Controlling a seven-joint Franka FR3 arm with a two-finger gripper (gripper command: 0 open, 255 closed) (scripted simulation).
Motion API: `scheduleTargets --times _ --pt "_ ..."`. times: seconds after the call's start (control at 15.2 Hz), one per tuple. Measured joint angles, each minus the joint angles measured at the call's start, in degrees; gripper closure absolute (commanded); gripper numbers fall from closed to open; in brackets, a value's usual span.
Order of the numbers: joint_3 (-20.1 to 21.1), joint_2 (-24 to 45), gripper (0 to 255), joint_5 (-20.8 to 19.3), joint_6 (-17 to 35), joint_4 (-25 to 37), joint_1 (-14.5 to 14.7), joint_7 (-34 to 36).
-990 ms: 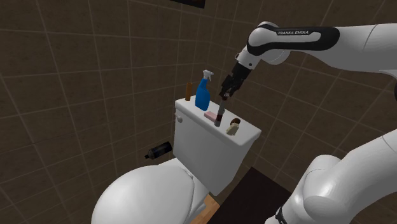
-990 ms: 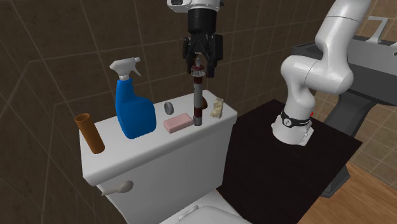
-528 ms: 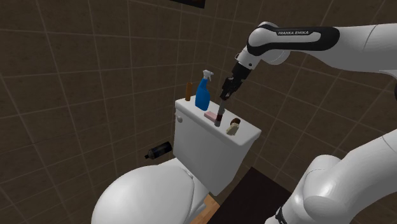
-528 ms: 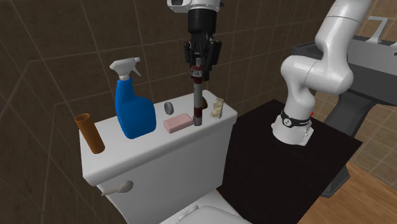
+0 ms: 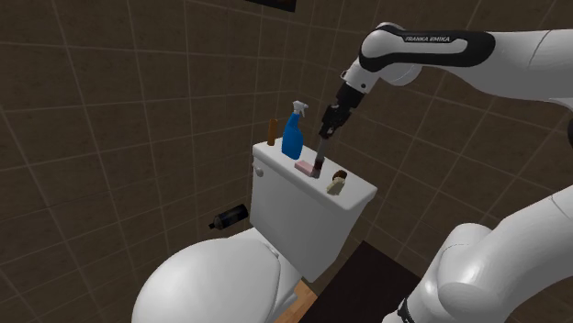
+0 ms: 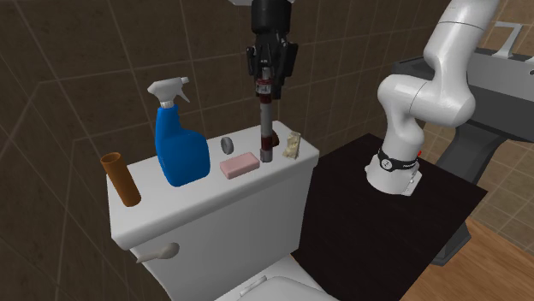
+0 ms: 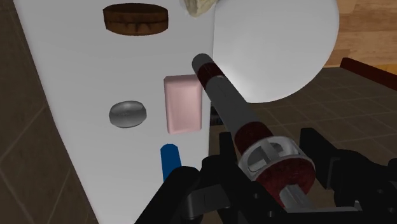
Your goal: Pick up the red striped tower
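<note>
Up a little since a second ago: gripper (image 6: 267, 84) and tower (image 6: 267, 128) both sit higher, and the tower's foot looks just clear of the lid (image 6: 197, 205).

Toilet (image 5: 202, 284) fills the low foreground of the shoulder view, its tank against the tiled wall. Arm (image 5: 432, 50) reaches over the tank from the shoulder view's right, wrist pointing down.

On the lid, from the second exterior view's left: brown cup (image 6: 120, 180), blue bottle (image 6: 180, 145), pink soap (image 6: 239, 165) with a grey pebble (image 6: 228, 145) behind it, then the tower, and a beige lump (image 6: 293, 145) near the right end.

Tower: thin dark rod with red bands, long axis upright, hanging straight below the gripper, just right of the soap.

Gripper clenched on the tower's top end. Judgement: a straight vertical lift should clear its neighbours.
</note>
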Motion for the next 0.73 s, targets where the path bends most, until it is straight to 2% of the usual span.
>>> scheduleTargets --times 0.73 --pt "0.2 0.8 255 -0.1 -7.7 8.7 0.3 1.8"
